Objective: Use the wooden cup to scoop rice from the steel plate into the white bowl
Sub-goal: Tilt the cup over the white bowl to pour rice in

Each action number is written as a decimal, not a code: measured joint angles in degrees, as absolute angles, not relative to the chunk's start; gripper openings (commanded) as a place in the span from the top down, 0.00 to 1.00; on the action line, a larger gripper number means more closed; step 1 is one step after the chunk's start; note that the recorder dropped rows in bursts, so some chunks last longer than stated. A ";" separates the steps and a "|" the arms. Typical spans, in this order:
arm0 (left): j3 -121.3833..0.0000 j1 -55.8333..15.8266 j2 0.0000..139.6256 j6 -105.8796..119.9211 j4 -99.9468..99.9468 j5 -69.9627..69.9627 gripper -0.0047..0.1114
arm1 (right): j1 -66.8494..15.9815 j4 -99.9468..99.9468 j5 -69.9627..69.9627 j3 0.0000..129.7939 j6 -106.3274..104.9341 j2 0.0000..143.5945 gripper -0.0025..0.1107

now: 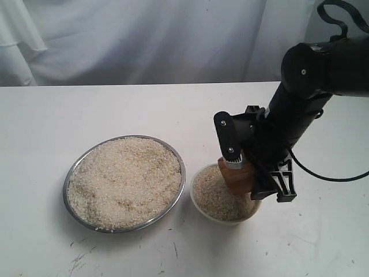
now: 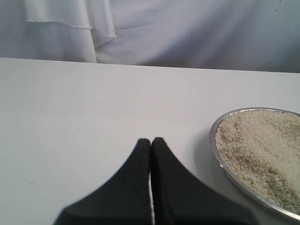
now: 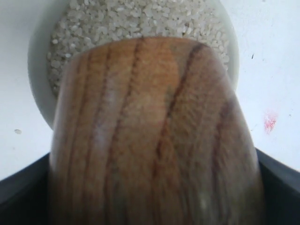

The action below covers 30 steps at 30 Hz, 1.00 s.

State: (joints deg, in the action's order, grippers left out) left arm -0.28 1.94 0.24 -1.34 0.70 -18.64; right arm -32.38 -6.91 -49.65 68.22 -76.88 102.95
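Rice (image 1: 214, 199) fills the white bowl (image 1: 226, 221) close to its rim. The wooden cup (image 1: 237, 180) hangs over the bowl's right side, long axis steeply tilted, mouth end down toward the grains. The mouth itself is hidden, so I cannot tell whether anything remains inside.

Right gripper (image 1: 252, 179) spread wide, clamping the cup across its barrel.

Steel plate (image 1: 183, 179) sits just beside the bowl on its left, heaped with rice nearly level with the rim. Both vessels stand toward the worktop (image 1: 115, 109) edge nearest the exterior camera.

My judgement: the next scoop means carrying the cup left across the bowl to the plate. The right arm is the nearer one.

Left gripper (image 2: 151, 143) closed and empty, off the plate's left side.
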 measured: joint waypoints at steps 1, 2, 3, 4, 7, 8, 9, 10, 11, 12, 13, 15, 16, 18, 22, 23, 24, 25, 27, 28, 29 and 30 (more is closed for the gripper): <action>-0.28 1.94 0.24 -1.34 0.70 -18.64 0.96 | -32.57 -6.81 -49.65 68.22 -76.88 102.95 0.98; -0.28 1.94 0.24 -1.34 0.70 -18.64 0.96 | -32.64 -6.67 -49.65 68.22 -76.67 102.95 0.98; -0.28 1.94 0.24 -1.34 0.70 -18.64 0.96 | -32.64 -6.57 -49.65 68.22 -76.51 102.95 0.98; -0.28 1.94 0.24 -1.34 0.70 -18.64 0.96 | -32.69 -6.57 -49.74 68.22 -76.50 102.95 0.98; -0.28 1.94 0.24 -1.34 0.70 -18.64 0.96 | -33.02 -6.33 -50.16 68.52 -75.79 102.95 0.98; -0.28 1.94 0.24 -1.34 0.70 -18.64 0.96 | -33.01 -6.22 -50.16 68.84 -75.56 102.82 0.98; -0.28 1.94 0.24 -1.34 0.70 -18.64 0.96 | -33.01 -6.22 -50.16 69.21 -75.33 102.69 0.98; -0.28 1.94 0.24 -1.34 0.70 -18.64 0.96 | -33.01 -6.22 -50.16 69.51 -75.21 102.52 0.98; -0.28 1.94 0.24 -1.34 0.70 -18.64 0.96 | -33.01 -6.22 -50.38 69.89 -75.19 102.30 0.98; -0.28 1.94 0.24 -1.34 0.70 -18.64 0.96 | -33.01 -5.92 -50.52 70.18 -75.19 101.89 0.98; -0.28 1.94 0.24 -1.34 0.70 -18.64 0.96 | -33.01 -5.78 -50.64 70.42 -75.19 101.74 0.98; -0.28 1.94 0.24 -1.34 0.70 -18.64 0.96 | -33.01 -5.52 -51.04 70.44 -75.10 101.20 0.98; -0.28 1.94 0.24 -1.34 0.70 -18.64 0.96 | -33.01 -5.31 -51.38 70.44 -75.10 101.09 0.98; -0.28 1.94 0.24 -1.34 0.70 -18.64 0.96 | -33.01 -5.13 -52.03 70.44 -74.97 101.05 0.98; -0.28 1.94 0.24 -1.34 0.70 -18.64 0.96 | -33.55 -3.91 -52.74 70.44 -74.72 101.05 0.98; -0.28 1.94 0.24 -1.34 0.70 -18.64 0.96 | -33.70 -3.26 -52.83 70.44 -74.58 101.05 0.98; -0.28 1.94 0.24 -1.34 0.70 -18.64 0.96 | -34.19 -2.54 -52.85 70.44 -74.25 101.05 0.98; -0.28 1.94 0.24 -1.34 0.70 -18.64 0.96 | -34.65 -1.79 -52.85 70.44 -73.85 101.05 0.98; -0.28 1.94 0.24 -1.34 0.70 -18.64 0.96 | -35.41 -0.55 -52.97 70.44 -73.13 101.05 0.98; -0.28 1.94 0.24 -1.34 0.70 -18.64 0.96 | -35.96 0.34 -52.97 70.44 -72.73 101.05 0.98; -0.28 1.94 0.24 -1.34 0.70 -18.64 0.96 | -36.32 0.98 -52.97 70.44 -72.44 101.05 0.98; -0.28 1.94 0.24 -1.34 0.70 -18.64 0.96 | -36.64 1.87 -52.97 70.44 -72.05 101.05 0.98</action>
